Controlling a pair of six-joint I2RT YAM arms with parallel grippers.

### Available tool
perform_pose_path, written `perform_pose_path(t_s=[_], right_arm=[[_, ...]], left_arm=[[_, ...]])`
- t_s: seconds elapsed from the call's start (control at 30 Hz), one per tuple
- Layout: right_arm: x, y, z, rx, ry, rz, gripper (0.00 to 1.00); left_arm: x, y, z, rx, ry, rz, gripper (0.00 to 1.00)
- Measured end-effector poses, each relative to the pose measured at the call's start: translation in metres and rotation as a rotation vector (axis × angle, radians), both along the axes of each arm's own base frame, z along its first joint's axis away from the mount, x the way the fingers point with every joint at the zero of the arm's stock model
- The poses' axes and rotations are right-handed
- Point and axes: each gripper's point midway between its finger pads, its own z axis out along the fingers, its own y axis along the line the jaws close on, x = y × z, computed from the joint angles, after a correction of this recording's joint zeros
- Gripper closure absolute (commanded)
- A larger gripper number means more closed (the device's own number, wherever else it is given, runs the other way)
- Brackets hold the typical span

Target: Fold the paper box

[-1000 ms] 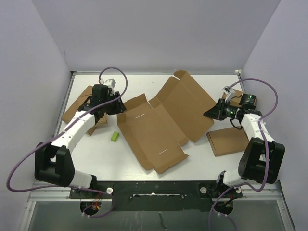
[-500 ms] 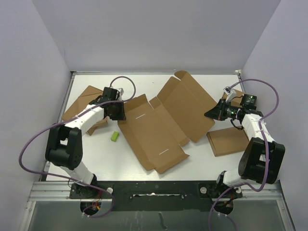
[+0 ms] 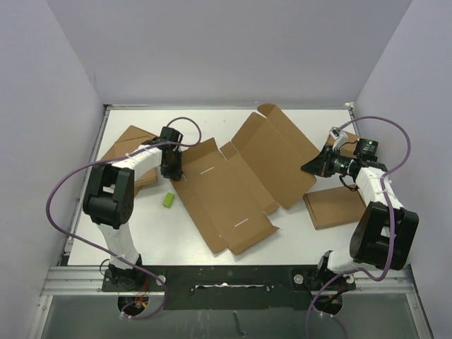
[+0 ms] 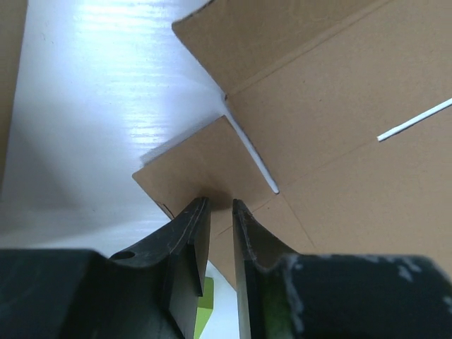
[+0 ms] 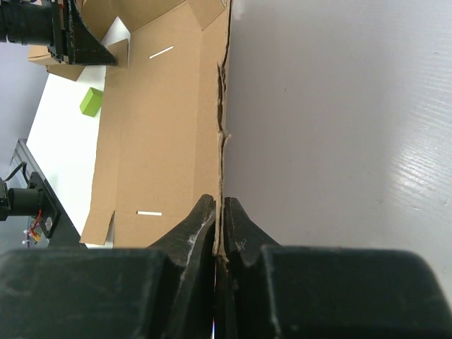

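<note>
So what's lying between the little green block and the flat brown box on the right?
The big cardboard box, opened out flat, lies between the green block and the flat brown box. The top view shows it.

A: Bright enough?
B: Yes, even overhead light; glare streaks the desk [image 4: 92,92] in the left wrist view.
A: Sharp?
B: The left tool [image 4: 220,206] blurs up close; the paper box [image 3: 226,187] casts soft shadows.

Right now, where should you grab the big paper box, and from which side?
Grip the thin edge of a lifted flap, like the right flap, coming in sideways from outside. The paper box is a wide flat sheet, so nothing fits between jaws from above; the right gripper pinches that edge this way.
</note>
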Motion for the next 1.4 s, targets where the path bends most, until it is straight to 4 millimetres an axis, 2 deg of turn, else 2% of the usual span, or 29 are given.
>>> perform_pose_path(t_s=[0.17,0.23,0.33,0.4,0.47,0.53,0.73,0.83,1.1,1.23,1.4], right_arm=[[0.0,-0.001,0.003,-0.003,-0.01,-0.004,1.0],[0.0,-0.002,0.004,-0.005,-0.014,-0.007,1.0],[0.0,-0.004,0.005,-0.005,-0.015,-0.013,1.0],[0.0,-0.005,0.005,-0.005,-0.014,-0.017,1.0],[0.0,-0.006,0.005,-0.005,-0.014,-0.019,1.0],[0.0,-0.006,0.005,-0.005,-0.014,-0.019,1.0],[0.0,-0.006,0.005,-0.005,-0.014,-0.019,1.0],[0.0,-0.006,0.005,-0.004,-0.014,-0.019,1.0],[0.0,-0.008,0.005,-0.004,-0.014,-0.025,1.0],[0.0,-0.008,0.005,-0.002,-0.015,-0.024,1.0],[0.0,-0.008,0.006,0.0,-0.019,-0.022,1.0]], left_arm=[[0.004,-0.012,0.018,-0.039,-0.037,-0.019,0.68],[-0.001,-0.024,0.035,-0.1,-0.082,-0.036,0.64],[-0.025,-0.039,0.073,-0.23,-0.169,-0.06,0.64],[-0.045,-0.045,0.096,-0.313,-0.225,-0.069,0.76],[-0.063,-0.049,0.105,-0.375,-0.248,-0.065,0.91],[-0.086,-0.052,0.096,-0.406,-0.228,-0.059,1.0],[-0.154,-0.051,0.032,-0.354,-0.014,-0.023,1.0],[-0.169,-0.045,0.015,-0.321,0.034,0.006,1.0],[-0.163,-0.047,-0.011,-0.326,0.044,0.076,1.0],[-0.143,-0.06,-0.01,-0.391,-0.028,0.089,1.0],[-0.131,-0.07,-0.008,-0.464,-0.11,0.094,0.98]])
